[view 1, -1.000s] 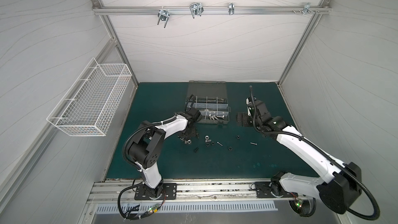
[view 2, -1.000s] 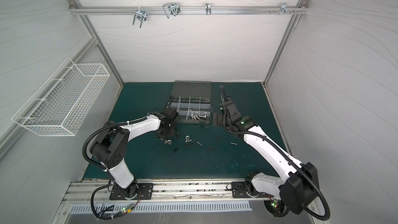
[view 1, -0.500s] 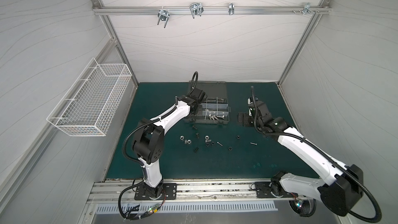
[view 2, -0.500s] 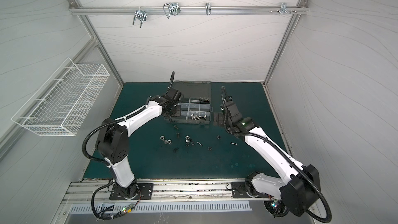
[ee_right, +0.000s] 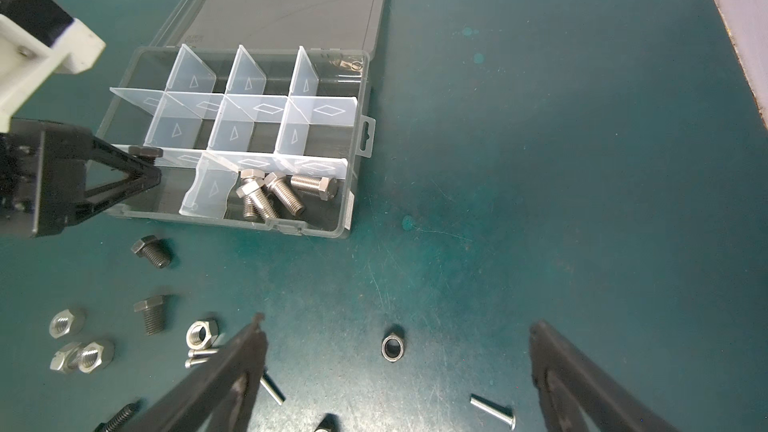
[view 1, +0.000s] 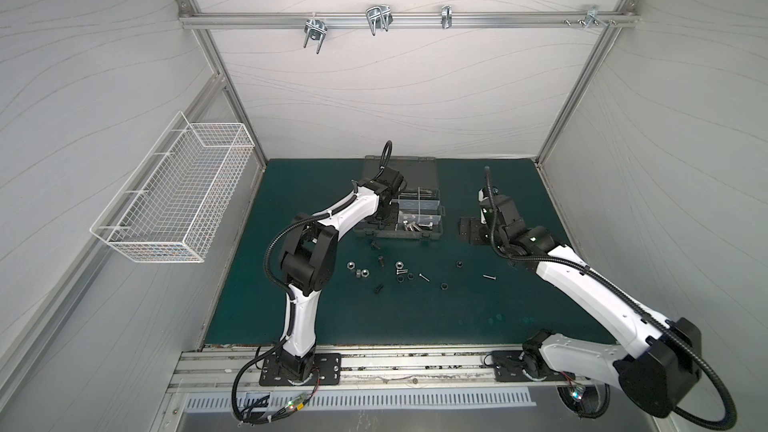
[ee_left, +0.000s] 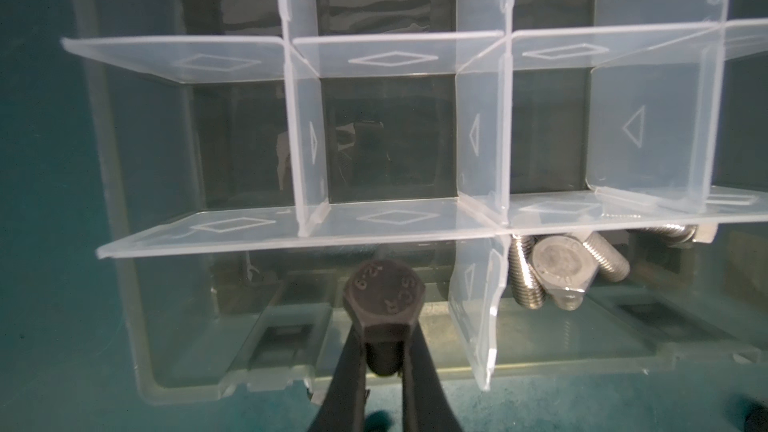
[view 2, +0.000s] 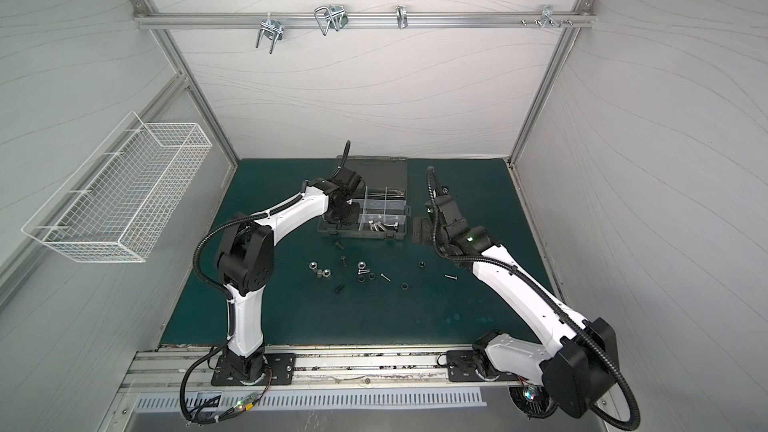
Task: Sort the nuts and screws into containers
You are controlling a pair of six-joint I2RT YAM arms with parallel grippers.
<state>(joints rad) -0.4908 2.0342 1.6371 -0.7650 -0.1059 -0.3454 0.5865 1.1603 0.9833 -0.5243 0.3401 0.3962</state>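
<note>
Black hex bolt (ee_left: 382, 297), matte with a stamped head, sits pinched by its shank in the left gripper (ee_left: 384, 351) at a corner compartment of the grey plastic organizer case (ee_right: 348, 218). Four threaded silver hex bolts (ee_right: 282, 193) lie one compartment over. Beside the case, four silver hex nuts (ee_right: 202, 334) and three black bolts (ee_right: 151, 251) dot the teal mat (ee_right: 540, 160), where the right gripper (ee_right: 397, 322) gapes wide.
</note>
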